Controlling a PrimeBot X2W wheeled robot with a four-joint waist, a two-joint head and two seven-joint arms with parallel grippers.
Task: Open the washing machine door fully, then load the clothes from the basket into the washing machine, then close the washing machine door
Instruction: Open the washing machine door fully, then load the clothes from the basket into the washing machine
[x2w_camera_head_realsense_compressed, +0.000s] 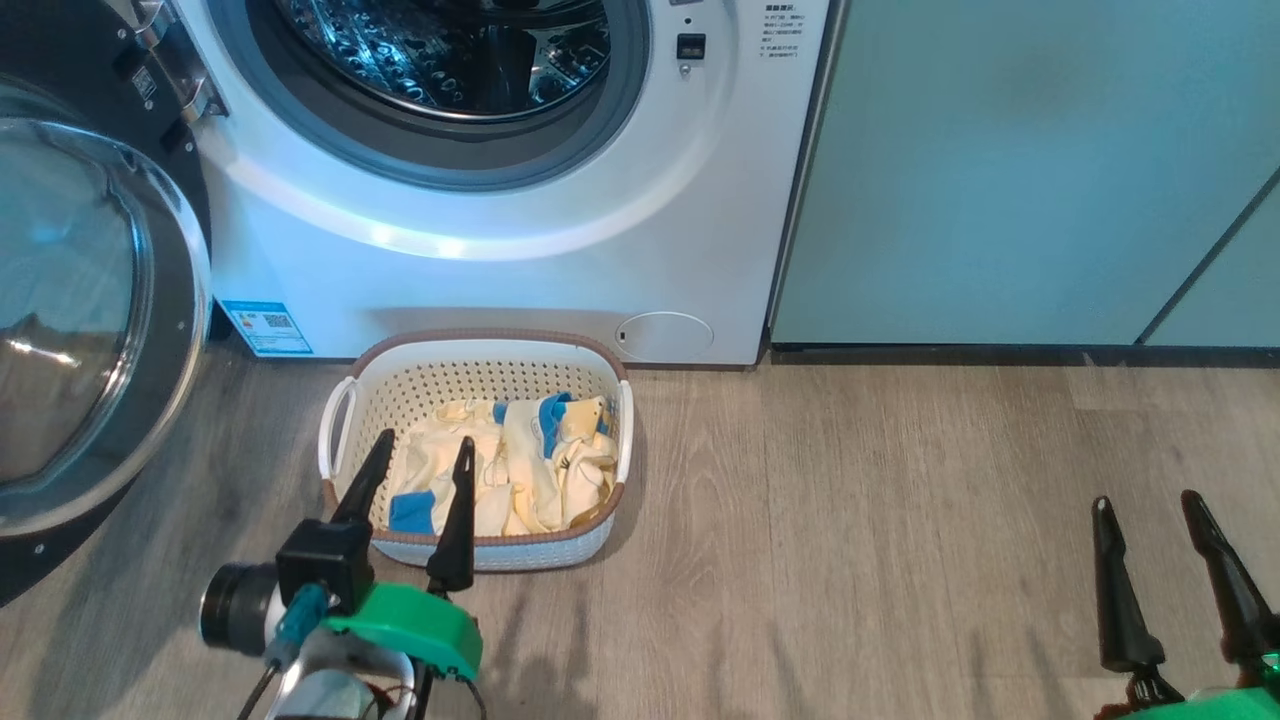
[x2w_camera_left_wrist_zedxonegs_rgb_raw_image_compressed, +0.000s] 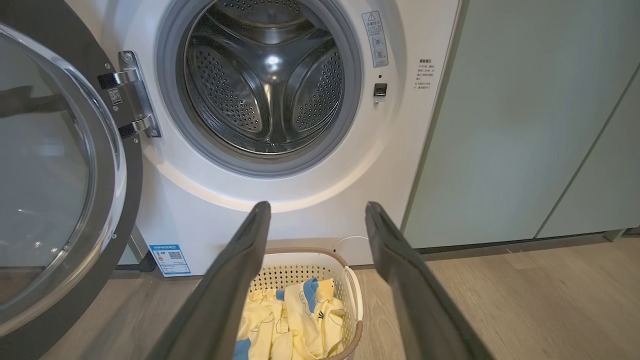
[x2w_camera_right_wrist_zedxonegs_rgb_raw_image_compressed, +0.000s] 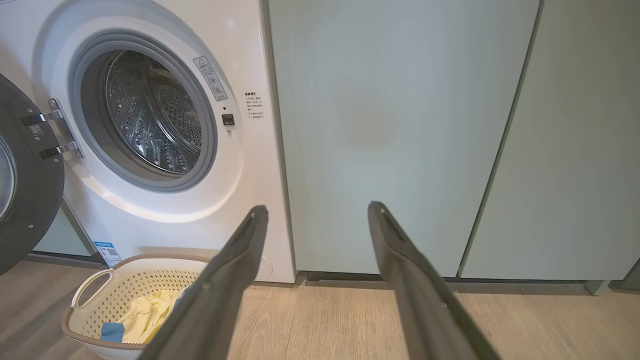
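Over the basket's near edge, the left gripper (x2w_camera_head_realsense_compressed: 425, 437) hangs with jaws spread, holding nothing.

Just beyond its tips lie the clothes (x2w_camera_head_realsense_compressed: 530, 470), heaped in the basket (x2w_camera_head_realsense_compressed: 480, 338) on the floor (x2w_camera_head_realsense_compressed: 850, 500) at the foot of the washing machine (x2w_camera_head_realsense_compressed: 500, 290). The washing machine door (x2w_camera_head_realsense_compressed: 80, 320) stands swung wide to the left. The right gripper (x2w_camera_head_realsense_compressed: 1145, 498), likewise spread and empty, hangs well off to the right. The risk I see is that a shallow pinch could lift one garment and trail another, or a finger snagging the perforated wall could drag the light basket.
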